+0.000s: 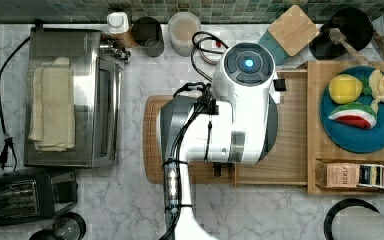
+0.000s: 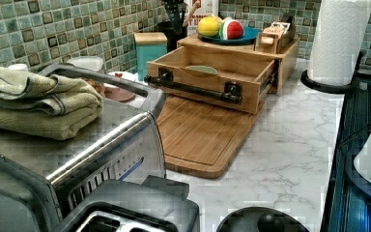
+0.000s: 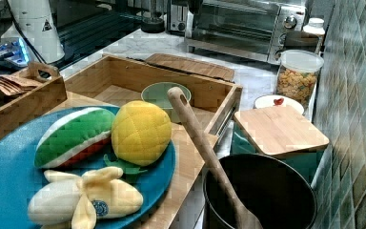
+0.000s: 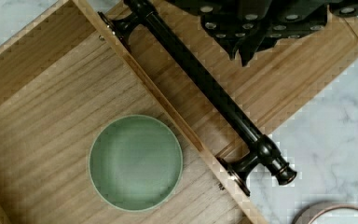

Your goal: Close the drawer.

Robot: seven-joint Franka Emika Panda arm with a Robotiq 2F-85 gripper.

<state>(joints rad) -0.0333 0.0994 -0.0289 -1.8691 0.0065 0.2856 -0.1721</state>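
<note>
The drawer (image 2: 251, 69) stands pulled out of its light-wood cabinet (image 2: 284, 54), over a bamboo cutting board (image 2: 203, 135). Its long black bar handle (image 2: 193, 89) runs across the front. A pale green bowl (image 4: 136, 162) lies on the drawer floor (image 4: 42, 116). In the wrist view my gripper (image 4: 243, 55) hangs above the cutting board (image 4: 298, 60), just outside the handle (image 4: 205, 84) and not touching it. In the top view my white arm covers most of the drawer (image 1: 292, 140).
A toaster oven (image 1: 70, 97) with folded towels and a black toaster (image 1: 25, 195) stand on the top view's left. On the cabinet top rests a blue plate (image 1: 380, 135) of toy fruit. A paper towel roll (image 2: 340, 38), jars and a black pot (image 3: 262, 191) line the edges.
</note>
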